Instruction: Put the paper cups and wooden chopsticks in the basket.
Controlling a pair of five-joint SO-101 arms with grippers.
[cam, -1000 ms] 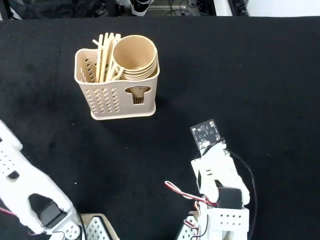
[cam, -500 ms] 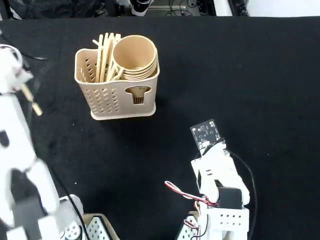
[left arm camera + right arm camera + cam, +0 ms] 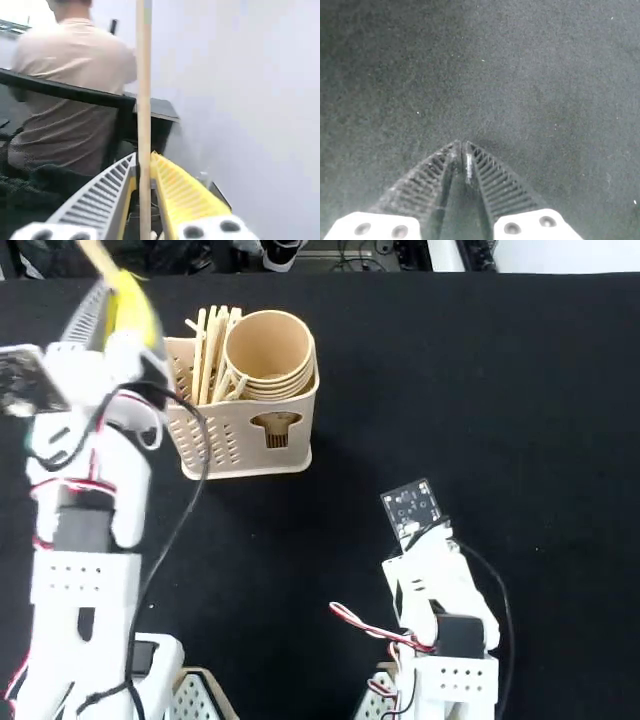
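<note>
On the far left, the left arm (image 3: pixel 85 500) stands tall and lifted high off the black table (image 3: pixel 500 390); its top hides the left corner of the basket (image 3: pixel 240 435), and a black cable (image 3: pixel 195 480) hangs down across that side. The left claw (image 3: pixel 108 300) is up near the far edge of the table, just beside the basket; in the left wrist view the left claw (image 3: pixel 144 159) is clamped on one wooden chopstick (image 3: pixel 144 75), which sticks straight out past the grey and yellow fingers (image 3: pixel 175 185).

Next comes the basket, standing upright on the table; a bunch of chopsticks (image 3: pixel 210 345) stands in its left side, leaning a bit; a stack of paper cups (image 3: pixel 270 350) sits in its right side, touching the chopsticks.

On the right, well apart from the basket, the right arm (image 3: pixel 440 610) is folded low; a little black board (image 3: pixel 411 504) sits at its front. The right claw (image 3: pixel 460 146) points down at the bare black cloth; its two fingers are pressed together with nothing between them.
</note>
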